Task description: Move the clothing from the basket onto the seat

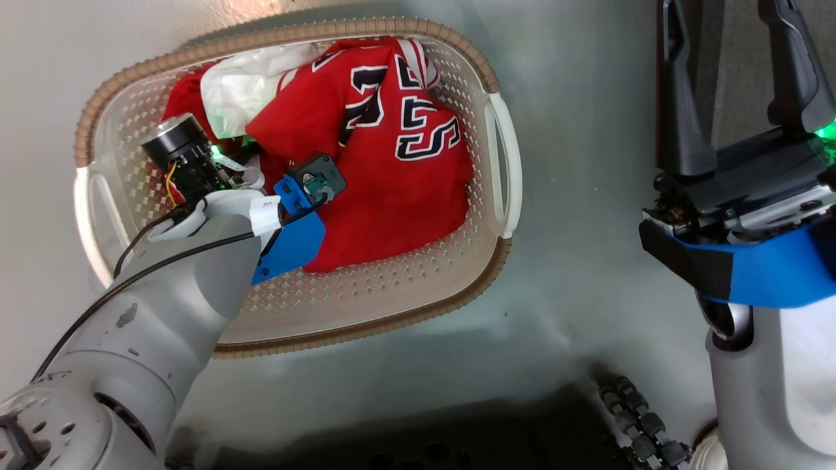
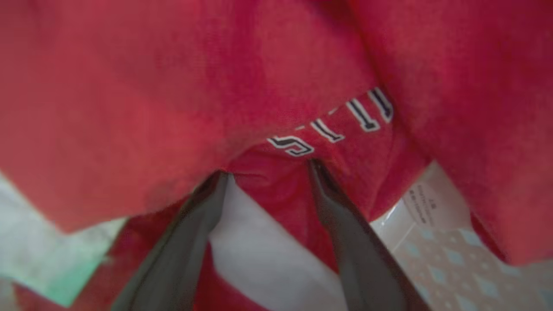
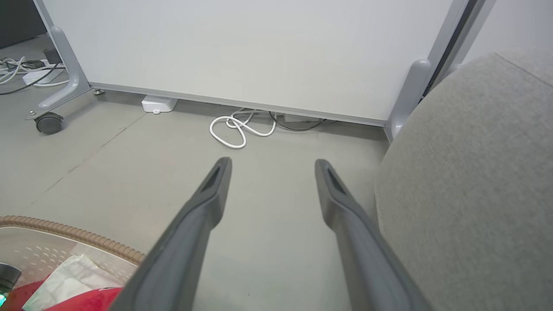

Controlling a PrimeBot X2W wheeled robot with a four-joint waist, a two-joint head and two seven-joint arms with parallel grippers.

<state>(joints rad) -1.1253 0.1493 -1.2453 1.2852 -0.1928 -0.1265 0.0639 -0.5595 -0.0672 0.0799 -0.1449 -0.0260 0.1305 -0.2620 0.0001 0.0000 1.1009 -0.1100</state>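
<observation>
The clothing [image 1: 392,163], red jerseys with dark white-outlined lettering, lies heaped in the cream basket [image 1: 366,329] on the floor. My left arm reaches down into the basket. In the left wrist view my left gripper [image 2: 267,169] is open, its fingertips [image 2: 218,181] pushed against a fold of red clothing [image 2: 173,86], with fabric between the jaws. The basket's bottom [image 2: 445,259] shows beside them. My right gripper [image 3: 272,163] hangs open and empty over the floor, right of the basket rim [image 3: 65,229] and just left of the grey seat [image 3: 466,172]. In the head view my right gripper [image 1: 735,39] points up.
A white cloth [image 1: 241,85] lies on the jerseys at the basket's far left. Ahead of my right gripper stands a white panel [image 3: 259,52] on castors [image 3: 47,123], with a coiled white cable [image 3: 239,127] and a small white box [image 3: 159,103] at its foot.
</observation>
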